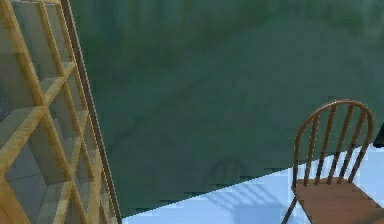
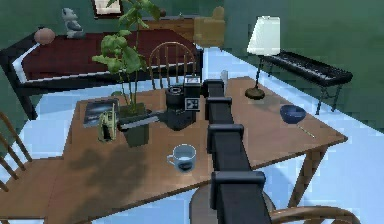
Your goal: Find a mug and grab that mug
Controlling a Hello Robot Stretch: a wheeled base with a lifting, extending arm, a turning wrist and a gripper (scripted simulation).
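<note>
A pale mug [image 2: 183, 157] with a blue inside stands on the wooden table [image 2: 90, 175], near its front edge. My arm [image 2: 228, 140] reaches out over the table just right of the mug. At its far end sit the white marker squares and the dark gripper [image 2: 178, 112], farther out than the mug. The gripper's far end lies against a plant pot and a dark book on the tabletop, so I cannot tell whether it holds anything.
On the table are a leafy potted plant [image 2: 128, 70], a blue bowl [image 2: 292, 113], a white lamp [image 2: 263, 45] and a small bottle [image 2: 105, 126]. Beyond stand a chair [image 2: 172, 58], a red-covered bed [image 2: 85, 48] and a keyboard [image 2: 315, 68]. The forward view has a wooden shelf [image 1: 45, 120], a green wall and a chair [image 1: 335, 165].
</note>
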